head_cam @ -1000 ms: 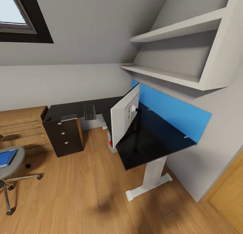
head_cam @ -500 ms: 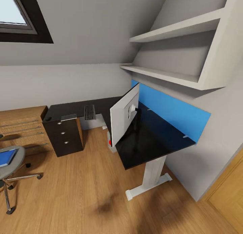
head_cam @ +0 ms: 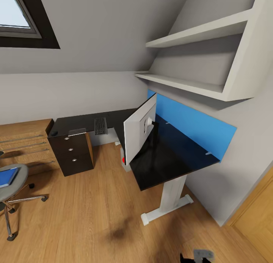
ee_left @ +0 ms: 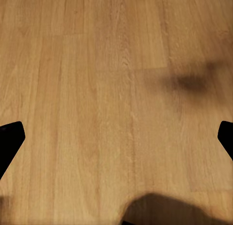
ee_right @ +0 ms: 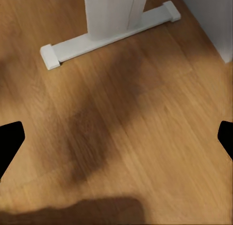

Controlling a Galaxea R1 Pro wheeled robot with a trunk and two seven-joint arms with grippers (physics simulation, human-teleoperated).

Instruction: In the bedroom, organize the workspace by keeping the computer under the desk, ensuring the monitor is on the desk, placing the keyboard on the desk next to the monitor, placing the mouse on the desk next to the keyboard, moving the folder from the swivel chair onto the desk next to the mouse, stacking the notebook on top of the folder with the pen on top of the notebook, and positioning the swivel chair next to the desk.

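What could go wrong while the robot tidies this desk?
The monitor stands right at the desk's front edge with its white back facing the room, so a bump might tip it off. The blue folder lies at the swivel chair's seat rim; the chair may roll when the robot reaches for it.

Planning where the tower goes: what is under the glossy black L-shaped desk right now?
Under the desk stand its white pedestal leg and black drawer unit on the wooden floor. A pale object with a red dot peeks out; the monitor and desktop cover the rest.
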